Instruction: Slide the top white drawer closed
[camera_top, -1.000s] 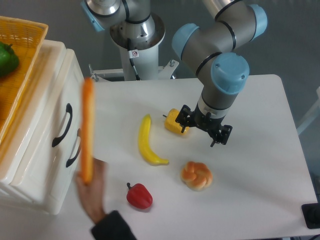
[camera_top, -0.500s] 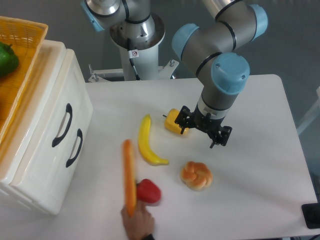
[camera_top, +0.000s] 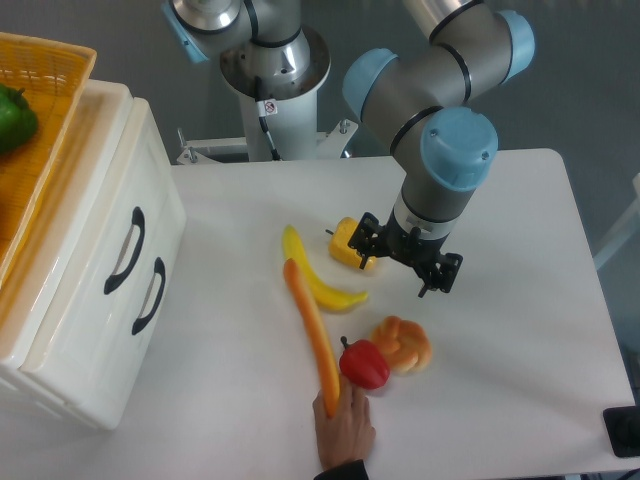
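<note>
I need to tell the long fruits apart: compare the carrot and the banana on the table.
The carrot is orange, straight and longer; the banana is yellow, curved and shorter. A hand touches the carrot's near end; nothing holds the banana. Both lie flat on the white table, crossing near their upper ends.

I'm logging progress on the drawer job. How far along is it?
Done: neither drawer visibly sticks out, and the top drawer looks flush with the cabinet front. In hand: nothing; the gripper hovers by the yellow pepper, far from the handle, while a hand lays down a carrot. Left: apparently nothing.
</note>
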